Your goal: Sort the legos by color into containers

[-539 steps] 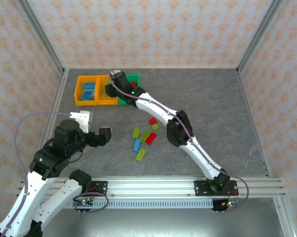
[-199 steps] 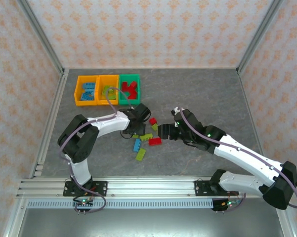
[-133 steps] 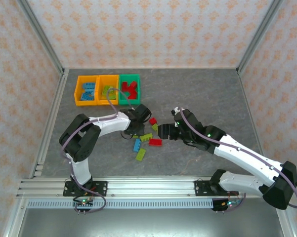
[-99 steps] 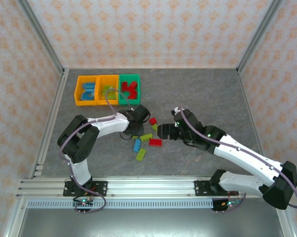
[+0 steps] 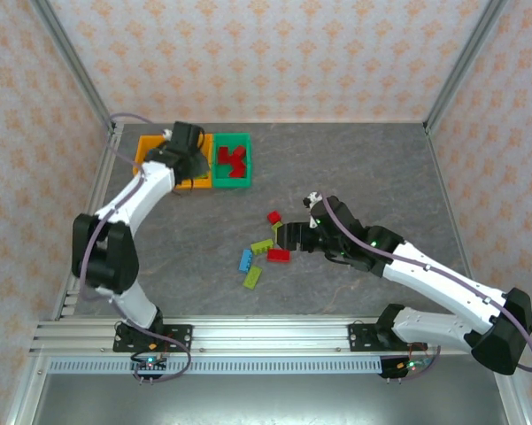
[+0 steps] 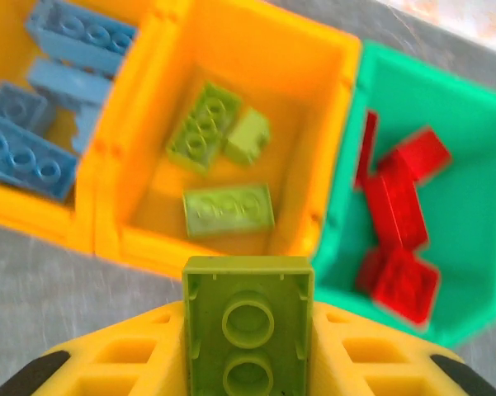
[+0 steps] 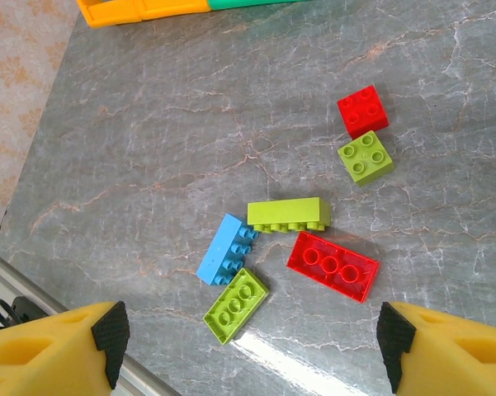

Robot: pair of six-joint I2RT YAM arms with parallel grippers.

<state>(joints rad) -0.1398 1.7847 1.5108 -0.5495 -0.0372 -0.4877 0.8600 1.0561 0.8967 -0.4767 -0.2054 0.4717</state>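
Lime lego (image 6: 246, 318) | left gripper (image 6: 248, 359) clamped on it | scoot toward 12 o'clock over middle orange bin (image 6: 268, 78), then drop | right gripper (image 7: 252, 342) wide apart

Grey table (image 5: 381, 177): three bins (image 6: 264, 58), six loose legos (image 7: 288, 214)

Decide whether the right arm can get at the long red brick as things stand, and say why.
Probably yes. The right gripper hovers open well above, and the long red brick lies flat on the table, nothing on top. A long green brick close beside it may crowd one finger.
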